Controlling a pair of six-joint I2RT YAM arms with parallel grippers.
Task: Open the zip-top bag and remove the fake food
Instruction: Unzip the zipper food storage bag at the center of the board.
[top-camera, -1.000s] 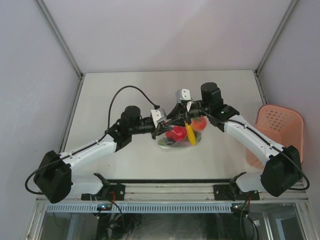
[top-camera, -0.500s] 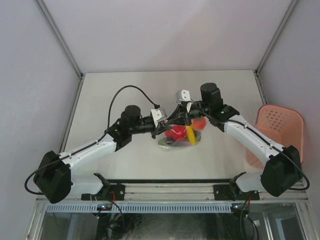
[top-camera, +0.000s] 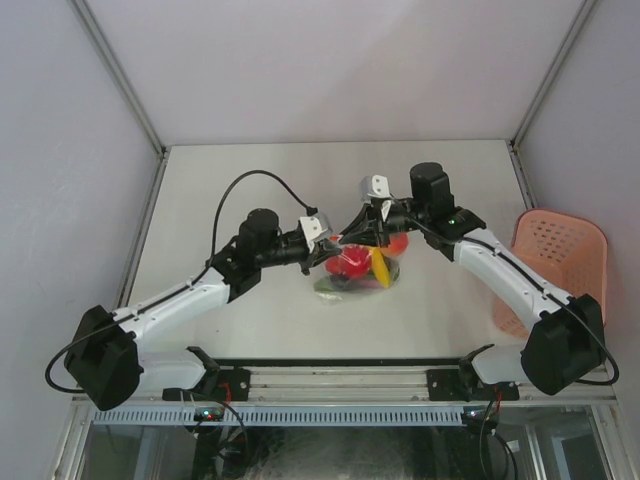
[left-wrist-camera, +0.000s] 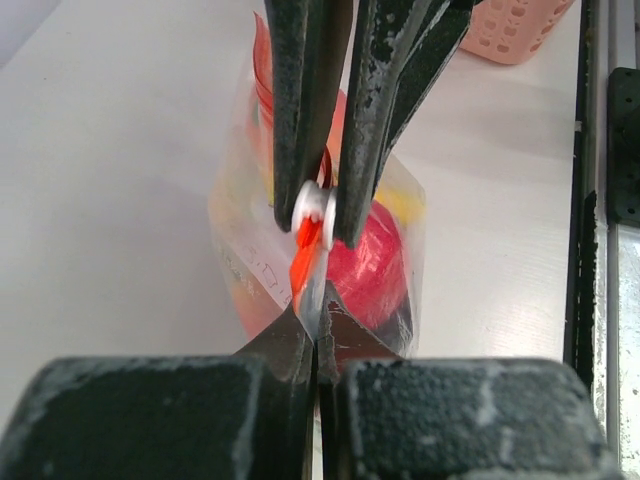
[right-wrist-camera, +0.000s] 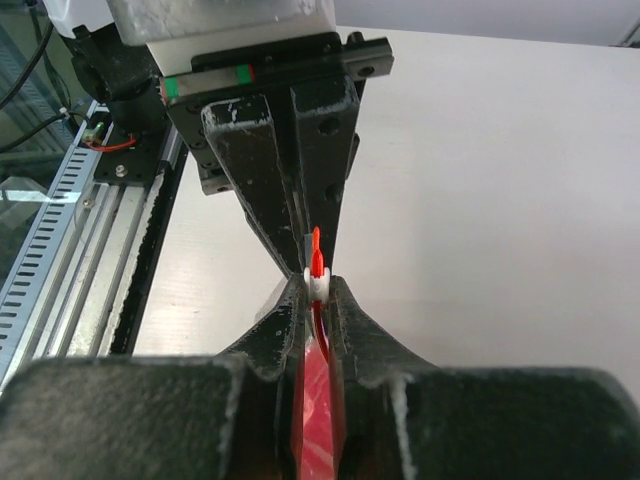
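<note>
Film of the limp, likely slippery zip-top bag (left-wrist-camera: 238, 235) is being pinched at its zip strip (left-wrist-camera: 305, 260) by left pincer (left-wrist-camera: 317, 326) and right pincer (right-wrist-camera: 318, 293), both shut.

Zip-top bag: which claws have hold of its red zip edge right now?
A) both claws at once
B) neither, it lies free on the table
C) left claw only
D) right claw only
A: the wrist views show the left claw and the right claw each closed on the red zip edge of the zip-top bag, tip to tip, with the fake food inside.
</note>
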